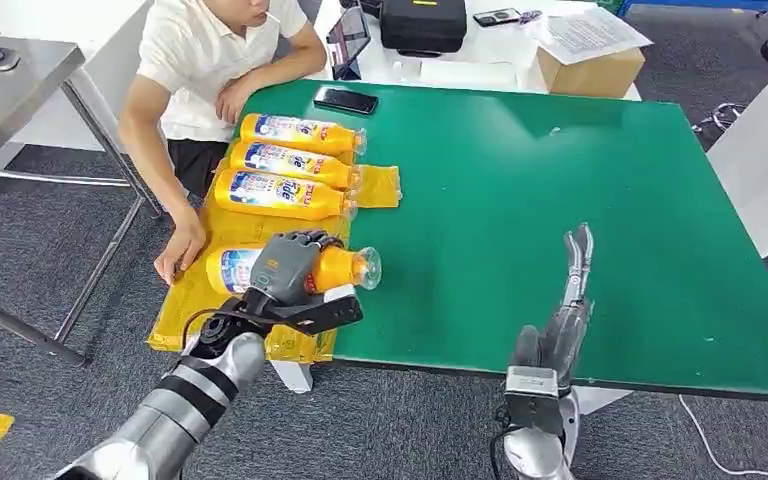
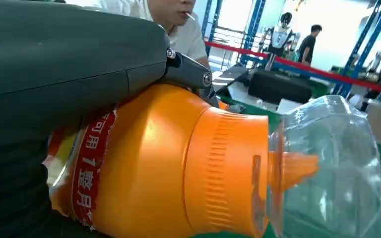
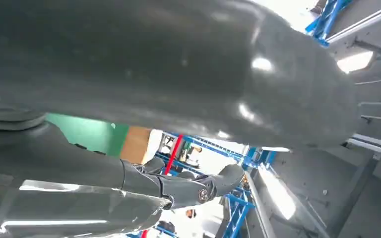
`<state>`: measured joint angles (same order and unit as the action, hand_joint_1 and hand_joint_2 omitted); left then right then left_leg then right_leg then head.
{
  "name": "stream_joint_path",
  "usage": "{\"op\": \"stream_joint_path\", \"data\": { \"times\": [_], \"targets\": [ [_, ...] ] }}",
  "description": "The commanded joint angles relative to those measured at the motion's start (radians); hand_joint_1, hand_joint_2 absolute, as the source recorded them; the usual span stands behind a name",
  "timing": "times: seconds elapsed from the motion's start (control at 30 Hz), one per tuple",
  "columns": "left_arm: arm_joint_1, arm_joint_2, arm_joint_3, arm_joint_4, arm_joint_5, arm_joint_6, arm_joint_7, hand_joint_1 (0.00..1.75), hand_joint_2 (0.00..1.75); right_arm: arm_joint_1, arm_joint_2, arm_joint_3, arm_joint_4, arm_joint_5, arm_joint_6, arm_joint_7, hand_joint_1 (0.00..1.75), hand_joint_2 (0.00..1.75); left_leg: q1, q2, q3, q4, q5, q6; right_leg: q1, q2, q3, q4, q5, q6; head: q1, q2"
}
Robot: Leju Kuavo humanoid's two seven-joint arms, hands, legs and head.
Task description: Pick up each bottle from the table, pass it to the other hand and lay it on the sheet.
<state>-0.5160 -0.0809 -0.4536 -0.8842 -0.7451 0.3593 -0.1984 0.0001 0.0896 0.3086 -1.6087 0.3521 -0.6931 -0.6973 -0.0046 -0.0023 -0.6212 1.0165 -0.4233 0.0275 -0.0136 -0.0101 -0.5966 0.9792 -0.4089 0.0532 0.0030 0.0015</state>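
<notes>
1. Left hand grips an orange bottle around its body, fingers wrapped over the top; the bottle lies on its side, clear cap pointing away from the hand toward the right hand.
2. Held bottle sits over the yellow sheet at the green counter edge; contact with the sheet unclear.
3. Three more bottles lie side by side on the sheet, beyond the left hand.
4. Right hand is empty, fingers straight and extended, over the counter, well apart from the bottle.
5. A person's hand rests on the sheet just beside the left hand.
</notes>
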Motion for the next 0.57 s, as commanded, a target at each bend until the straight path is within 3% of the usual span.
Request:
{"op": "stream_joint_path", "data": {
  "times": [0.03,0.17,0.2,0.23,0.57],
  "targets": [
    [-0.173,-0.008,-0.027,0.285,0.005,-0.135,0.021,1.75,1.75,-0.053,-0.033,0.052,0.067,-0.031,0.001,-0.001,0.00,0.00,0.001,0.000,0.005,0.000,-0.002,-0.002,0.001,0.001,0.005,-0.001,-0.002,-0.002,0.000,0.000],
    [-0.195,-0.022,0.009,0.351,0.043,-0.191,0.024,1.75,1.75,-0.056,-0.039,0.052,0.081,-0.041,0.009,-0.001,0.00,0.00,0.001,0.000,0.003,0.000,-0.001,-0.002,0.001,0.001,0.003,0.000,-0.001,-0.002,0.000,0.000],
    [-0.200,-0.024,0.007,0.366,0.039,-0.198,0.029,0.19,1.75,-0.059,-0.042,0.055,0.084,-0.045,0.018,-0.001,0.00,0.00,0.001,0.000,0.004,0.000,-0.001,-0.002,0.001,0.001,0.004,0.000,-0.001,-0.002,0.000,0.000],
    [-0.211,-0.028,0.018,0.393,0.051,-0.221,0.041,0.00,1.75,-0.065,-0.044,0.059,0.089,-0.054,0.036,-0.001,0.00,0.00,0.001,0.000,0.005,0.000,-0.002,-0.002,0.001,0.001,0.005,0.000,-0.001,-0.003,0.000,0.000],
    [-0.247,-0.059,0.109,0.476,0.169,-0.338,0.054,0.00,1.75,-0.089,-0.053,0.066,0.116,-0.060,0.052,-0.001,0.00,0.00,0.002,0.001,0.005,0.000,-0.002,-0.002,0.001,0.002,0.005,0.000,-0.002,-0.003,0.000,0.000]
  ]
}}
